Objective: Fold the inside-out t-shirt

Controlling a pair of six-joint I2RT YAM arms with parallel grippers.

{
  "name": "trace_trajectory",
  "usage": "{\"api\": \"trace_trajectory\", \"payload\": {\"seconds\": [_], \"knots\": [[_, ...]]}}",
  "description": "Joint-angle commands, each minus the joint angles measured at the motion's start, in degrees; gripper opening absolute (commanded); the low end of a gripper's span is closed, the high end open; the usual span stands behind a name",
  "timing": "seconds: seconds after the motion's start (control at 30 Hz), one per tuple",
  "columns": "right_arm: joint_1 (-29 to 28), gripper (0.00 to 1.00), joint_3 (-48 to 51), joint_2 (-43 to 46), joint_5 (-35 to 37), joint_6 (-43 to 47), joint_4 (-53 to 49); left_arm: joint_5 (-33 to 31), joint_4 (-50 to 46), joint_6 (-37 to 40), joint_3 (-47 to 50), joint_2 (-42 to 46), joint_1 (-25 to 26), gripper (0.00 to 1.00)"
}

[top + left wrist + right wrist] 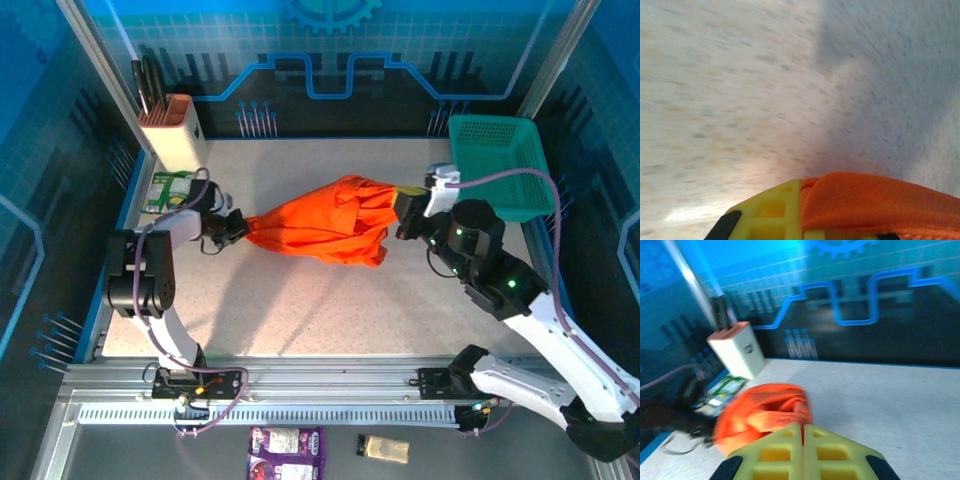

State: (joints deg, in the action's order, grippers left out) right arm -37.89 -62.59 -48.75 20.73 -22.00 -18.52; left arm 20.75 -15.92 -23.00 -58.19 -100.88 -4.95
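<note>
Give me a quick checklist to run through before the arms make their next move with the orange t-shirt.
1. Left claw shut on the t-shirt: ok.
2. Right claw shut on the t-shirt: ok.
3. T-shirt spread flat for folding: not ok, it is bunched up between the two claws.
4. Basket apart from the t-shirt: ok.
5. Whether the seams face out: cannot tell.

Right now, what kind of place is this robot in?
Probably a robot lab booth, not a home: a speckled table inside a metal frame with blue printed walls, and two robot arms bolted to a rail, an orange t-shirt stretched between them.
</note>
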Motion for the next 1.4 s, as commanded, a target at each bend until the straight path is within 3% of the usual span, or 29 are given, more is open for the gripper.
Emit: {"api": "trace_trajectory", "payload": {"seconds": [0.0, 0.23, 0.43, 0.57, 0.73, 0.9, 1.03, 1.13, 1.23, 1.37], "knots": [[4.9, 0.0, 0.4, 3.2, 6.9, -1.7, -6.7, 0.9, 3.6, -3.3, 1.7, 4.8, -4.7, 0.0], [15.0, 0.0, 11.4, 3.7, 4.1, -10.1, -13.8, -0.7, 5.1, -6.5, 5.6, 12.6, -11.8, 0.0], [22.7, 0.0, 22.4, -4.8, -7.5, -12.9, -13.6, 1.4, 2.9, -4.8, 4.6, 13.1, -10.6, 0.0], [22.5, 0.2, 20.8, -6.5, -10.0, -12.8, -17.7, -0.8, -4.1, -0.1, 0.1, 12.7, -4.6, 0.03], [21.9, 0.4, 17.3, -5.6, -15.1, -9.5, -20.6, -7.2, -10.8, 2.6, -4.1, 16.9, 1.8, 0.36], [21.7, 0.54, 18.6, -8.6, -26.6, -6.9, -14.9, -11.3, -17.6, 6.5, -11.1, 18.5, 11.6, 0.5], [21.9, 0.59, 17.1, -15.5, -27.6, -4.9, -12.2, -11.7, -19.7, 8.8, -17.3, 15.8, 22.4, 0.56], [22.6, 0.6, 15.1, -22.3, -27.6, -2.1, -10.5, -12.3, -22.0, 11.8, -24.1, 8.9, 31.0, 0.56], [23.3, 0.59, 12.7, -28.7, -28.8, 0.3, -9.0, -14.0, -23.4, 14.8, -31.2, 0.7, 36.8, 0.56], [23.7, 0.58, 9.8, -34.7, -27.2, 2.6, -7.7, -14.0, -25.4, 18.0, -41.9, -11.1, 40.9, 0.57]]}}
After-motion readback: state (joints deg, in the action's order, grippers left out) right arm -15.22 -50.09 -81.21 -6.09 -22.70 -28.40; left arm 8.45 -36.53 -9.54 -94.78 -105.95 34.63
